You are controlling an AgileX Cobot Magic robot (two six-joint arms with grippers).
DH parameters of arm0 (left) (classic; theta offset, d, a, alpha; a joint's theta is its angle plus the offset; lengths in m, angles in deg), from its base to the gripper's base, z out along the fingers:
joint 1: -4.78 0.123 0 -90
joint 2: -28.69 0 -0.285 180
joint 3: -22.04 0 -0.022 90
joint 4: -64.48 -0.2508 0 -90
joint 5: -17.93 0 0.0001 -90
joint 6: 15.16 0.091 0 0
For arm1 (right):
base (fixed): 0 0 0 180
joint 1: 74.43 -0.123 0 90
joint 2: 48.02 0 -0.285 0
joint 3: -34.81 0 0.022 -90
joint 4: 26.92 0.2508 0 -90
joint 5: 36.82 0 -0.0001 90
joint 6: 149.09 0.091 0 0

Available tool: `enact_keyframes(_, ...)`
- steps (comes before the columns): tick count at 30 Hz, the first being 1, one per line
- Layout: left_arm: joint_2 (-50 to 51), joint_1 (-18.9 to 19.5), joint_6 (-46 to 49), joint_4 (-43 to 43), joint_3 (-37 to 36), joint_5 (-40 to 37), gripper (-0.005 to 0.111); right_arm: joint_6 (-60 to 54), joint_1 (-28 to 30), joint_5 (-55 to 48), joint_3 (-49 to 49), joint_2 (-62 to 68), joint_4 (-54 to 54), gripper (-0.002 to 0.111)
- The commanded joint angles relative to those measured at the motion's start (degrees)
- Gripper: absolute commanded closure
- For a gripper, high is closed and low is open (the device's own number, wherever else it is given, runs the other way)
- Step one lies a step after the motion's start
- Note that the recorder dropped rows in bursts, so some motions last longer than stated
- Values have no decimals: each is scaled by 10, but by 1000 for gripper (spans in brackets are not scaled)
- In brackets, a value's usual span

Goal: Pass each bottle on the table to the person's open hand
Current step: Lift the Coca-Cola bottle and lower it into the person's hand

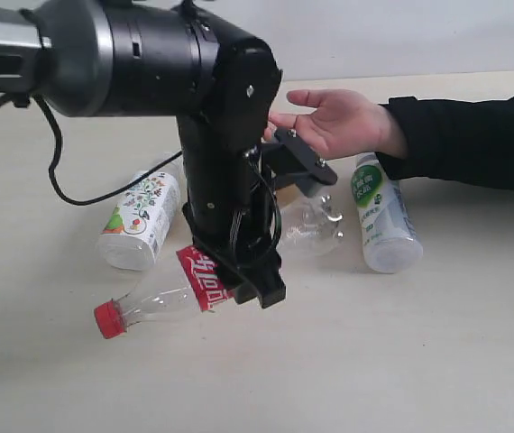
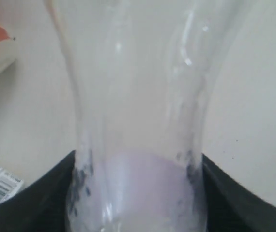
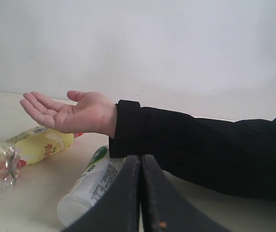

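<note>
My left gripper is shut on the clear bottle with the red Coca-Cola label. The bottle slants, red cap low at the front left. In the left wrist view its clear body fills the gap between the two black fingers. The person's open hand waits palm up just behind the arm. A white floral-labelled bottle and a green-white bottle lie on the table. The right wrist view shows my right gripper shut and empty, the hand and a yellow bottle.
The person's black sleeve stretches along the table's back right. The bulky left arm hides the yellow bottle in the exterior view. The green-white bottle lies just below the sleeve, near the right gripper.
</note>
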Motion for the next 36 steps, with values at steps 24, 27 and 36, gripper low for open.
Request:
enact_keyframes(24,56,8,-508,-4,341,-61,107,0,-2,2,3,-3,1,108)
enact_keyframes(27,91,17,-511,-4,388,-61,107,0,-2,2,3,-3,1,108)
enact_keyframes(36,161,74,-540,0,461,-61,107,0,-2,2,3,-3,1,108)
